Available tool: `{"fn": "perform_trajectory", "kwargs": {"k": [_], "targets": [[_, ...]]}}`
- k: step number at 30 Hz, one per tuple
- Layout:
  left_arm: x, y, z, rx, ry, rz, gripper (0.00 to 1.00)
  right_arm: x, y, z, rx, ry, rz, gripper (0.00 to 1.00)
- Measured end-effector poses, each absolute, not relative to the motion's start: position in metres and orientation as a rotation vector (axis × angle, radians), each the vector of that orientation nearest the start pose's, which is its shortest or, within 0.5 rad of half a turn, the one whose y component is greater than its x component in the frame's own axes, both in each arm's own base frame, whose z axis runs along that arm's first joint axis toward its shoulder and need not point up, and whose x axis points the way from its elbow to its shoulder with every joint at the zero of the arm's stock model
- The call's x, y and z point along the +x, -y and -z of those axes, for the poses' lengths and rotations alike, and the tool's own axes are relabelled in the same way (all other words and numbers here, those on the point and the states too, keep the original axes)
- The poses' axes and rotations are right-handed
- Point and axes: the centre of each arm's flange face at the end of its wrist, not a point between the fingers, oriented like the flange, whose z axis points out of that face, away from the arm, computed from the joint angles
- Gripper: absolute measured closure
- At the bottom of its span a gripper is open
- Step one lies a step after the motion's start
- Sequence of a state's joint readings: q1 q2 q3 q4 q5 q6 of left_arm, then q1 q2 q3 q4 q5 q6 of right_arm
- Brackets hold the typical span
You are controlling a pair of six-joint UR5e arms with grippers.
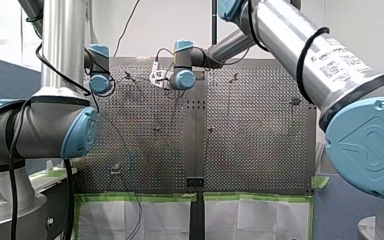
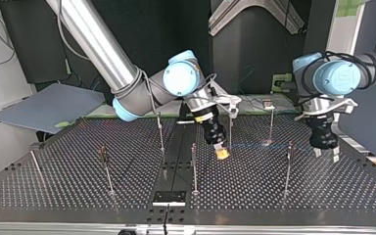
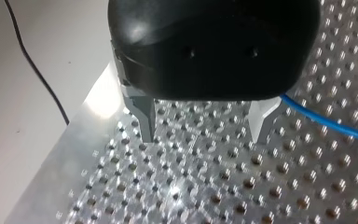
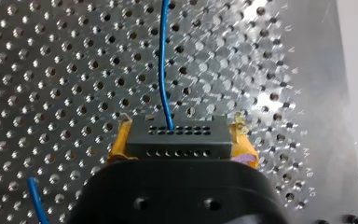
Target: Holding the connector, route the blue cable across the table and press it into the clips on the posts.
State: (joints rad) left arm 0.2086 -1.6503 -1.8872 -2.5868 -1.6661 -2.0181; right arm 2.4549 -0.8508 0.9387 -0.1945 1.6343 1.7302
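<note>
Perforated metal counter (image 2: 58,171) from edge to edge, thin metal posts (image 2: 194,164) with small clips standing across it, and you're early in this run. Your right claw (image 2: 221,152) is clamped on the black rectangular connector (image 4: 177,137), yellow pads (image 4: 120,142) hugging both ends, low over the middle of the counter. Thin blue cable (image 4: 162,60) leaves the connector's face and runs ahead over the holes. Your left claw (image 3: 203,126) hangs spread wide near the counter's edge, metal fingers (image 3: 143,119) with nothing between them. The cable slides past just beside one finger, not inside the gap. So the grasp is done, that much you can bank. I can't see the cable seated in any clip from these views, and it appears to lie low on the counter. By my read the routing and every press-in are ahead of you.
</note>
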Motion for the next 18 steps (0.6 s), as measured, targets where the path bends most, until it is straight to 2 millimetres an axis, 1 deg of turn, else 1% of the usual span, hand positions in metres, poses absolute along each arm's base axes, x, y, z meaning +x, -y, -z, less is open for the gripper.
{"fn": "perform_trajectory", "kwargs": {"k": [10,18], "targets": [[0.485,0.042,-0.355,-0.487,-1.401,0.203,0.02,0.682,0.393,-0.356,-2.242,-1.123,2.568,1.0],[0.459,0.055,-0.362,-0.475,-1.438,0.216,0.02,0.682,0.392,-0.354,-2.256,-1.121,2.559,1.0]]}}
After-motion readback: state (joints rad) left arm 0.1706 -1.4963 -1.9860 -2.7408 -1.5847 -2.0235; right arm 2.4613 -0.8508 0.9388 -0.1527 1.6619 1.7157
